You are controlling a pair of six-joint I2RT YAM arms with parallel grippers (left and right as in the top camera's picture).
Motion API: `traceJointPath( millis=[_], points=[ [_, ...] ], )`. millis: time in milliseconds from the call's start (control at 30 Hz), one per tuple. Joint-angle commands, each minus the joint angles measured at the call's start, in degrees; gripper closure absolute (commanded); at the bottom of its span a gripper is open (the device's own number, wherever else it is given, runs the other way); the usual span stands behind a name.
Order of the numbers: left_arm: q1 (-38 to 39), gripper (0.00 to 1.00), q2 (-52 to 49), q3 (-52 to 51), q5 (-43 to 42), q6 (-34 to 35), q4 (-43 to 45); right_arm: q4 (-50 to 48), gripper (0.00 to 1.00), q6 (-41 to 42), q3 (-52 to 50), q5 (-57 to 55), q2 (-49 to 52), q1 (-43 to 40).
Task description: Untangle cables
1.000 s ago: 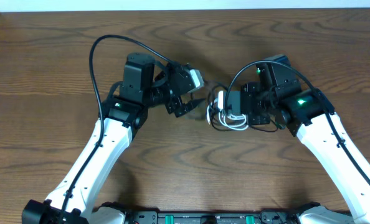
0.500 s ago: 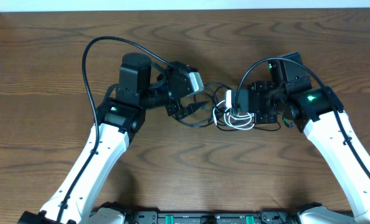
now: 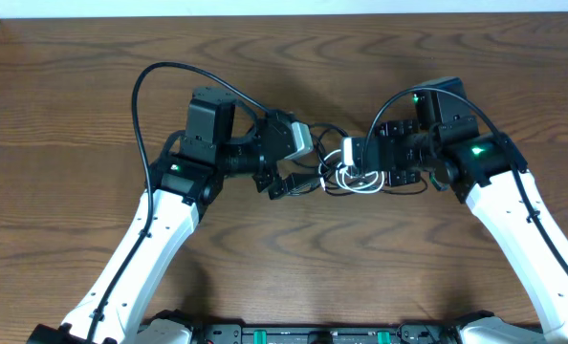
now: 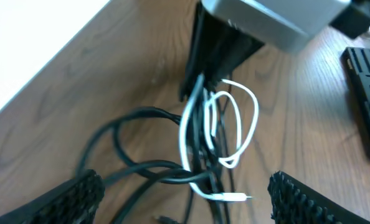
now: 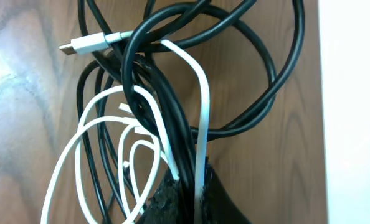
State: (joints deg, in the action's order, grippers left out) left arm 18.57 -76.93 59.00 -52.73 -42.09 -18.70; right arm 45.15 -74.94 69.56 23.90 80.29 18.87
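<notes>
The cables [image 3: 346, 175] form one tangle in the air above the wooden table [image 3: 284, 57], between the two grippers. It holds one white cord [image 5: 94, 42] with a flat plug end, coiled in several loops. Looping black cords [image 5: 155, 123] run through it, at least two, though the exact count cannot be told. The right gripper [image 5: 180, 194] is clamped tight on a bunch of white and black strands together. The left gripper [image 4: 186, 194] stands spread wide just beside the tangle and grips nothing, with the cords in front of its gap.
</notes>
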Motion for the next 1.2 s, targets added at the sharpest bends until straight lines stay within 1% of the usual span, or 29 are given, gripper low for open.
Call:
traceJointPath(
  millis=[0,167,300,400,500,600,633,667,733,800,833,933,1067,1167],
  points=[
    [0.17,0.18,-0.26,1.22,-1.68,-0.33,-1.07,-1.86,0.99,-1.25,1.09,3.96,-0.5,-0.02],
    [0.17,0.2,-0.57,1.22,-1.64,-0.35,-1.42,-3.15,0.99,-3.02,1.09,5.66,-0.52,0.11],
    [0.17,0.21,-0.57,1.22,0.72,-0.33,-1.42,-3.13,0.99,-3.61,1.09,5.62,-0.52,1.22],
    [0.17,0.25,-0.57,1.22,0.94,-0.33,-1.4,-3.15,0.99,-3.8,1.09,5.6,-0.52,1.88],
    [0.17,0.36,-0.57,1.22,1.36,-0.35,-1.4,-3.08,0.99,-3.8,1.09,5.57,-0.52,1.86],
    [0.17,0.36,-0.57,1.22,4.61,-0.35,-1.38,-2.69,0.99,-3.8,1.09,4.48,-0.52,1.86],
    [0.17,0.35,-0.57,1.22,6.51,-0.33,-1.36,-2.47,0.99,-3.8,1.09,4.0,-0.52,1.86],
    [0.15,0.3,-0.57,1.22,8.66,-0.31,-1.18,-2.1,0.99,-3.8,1.09,3.34,-0.52,1.86],
    [0.15,0.3,-0.44,1.22,11.26,-0.28,-0.04,-1.33,0.99,-3.8,1.09,2.1,-0.52,1.84],
    [0.17,0.29,0.09,1.22,11.23,-0.31,2.8,-0.68,0.99,-3.87,1.09,1.73,-0.52,1.84],
    [0.17,0.25,0.26,1.22,11.28,-0.31,4.04,-0.52,0.99,-3.87,1.09,1.73,-0.52,1.86],
    [0.15,0.2,0.33,1.22,13.18,-0.31,7.61,-0.33,0.99,-3.87,1.09,1.79,-0.52,1.86],
    [0.13,0.13,0.33,1.22,15.34,-0.33,8.74,-0.35,0.99,-4.09,1.09,2.16,-0.52,1.86],
    [0.13,0.12,0.31,1.22,15.26,-0.28,7.8,-0.57,0.99,-4.76,1.09,2.19,-0.52,1.88]
  ],
)
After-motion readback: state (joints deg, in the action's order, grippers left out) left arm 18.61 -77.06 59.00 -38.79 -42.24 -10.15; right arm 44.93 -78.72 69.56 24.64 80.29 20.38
